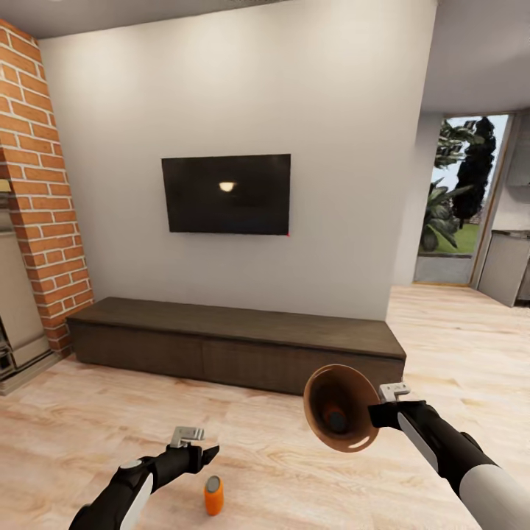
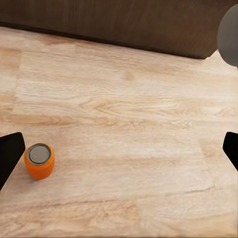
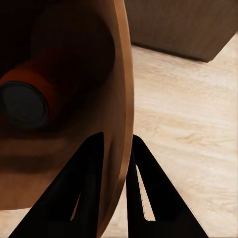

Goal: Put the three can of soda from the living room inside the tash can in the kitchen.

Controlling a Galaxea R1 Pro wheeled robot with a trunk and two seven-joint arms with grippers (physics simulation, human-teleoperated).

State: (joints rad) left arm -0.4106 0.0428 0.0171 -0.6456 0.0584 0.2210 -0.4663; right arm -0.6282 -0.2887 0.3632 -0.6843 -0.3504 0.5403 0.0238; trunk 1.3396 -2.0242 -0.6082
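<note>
Left claw: the left gripper (image 1: 197, 445) hangs low at the lower left of the head view, jaws spread wide and empty; in the left wrist view its dark fingertips (image 2: 11, 156) sit at opposite edges of the frame.
Floor can: one orange soda can (image 1: 213, 495) stands upright on the wood floor (image 1: 265, 456) at the bottom centre of the head view, just right of and nearer than the left claw, not touched by it; in the left wrist view the can (image 2: 39, 160) sits just beside one fingertip.
Right claw: the right gripper (image 3: 116, 163) is clenched on the rim of the trash can (image 1: 341, 417), one finger inside the wall, one outside.
Bin: held off the floor, tipped so its copper mouth faces the camera, lower right of centre.
Can in bin: one orange can (image 3: 30, 96) lies inside, grey top showing.
Cans counted: two, both orange.
Writing: no label is legible.
Farther: a long dark cabinet (image 1: 235, 342), a wall TV (image 1: 227, 193), and a brick column (image 1: 40, 177) at upper left.
</note>
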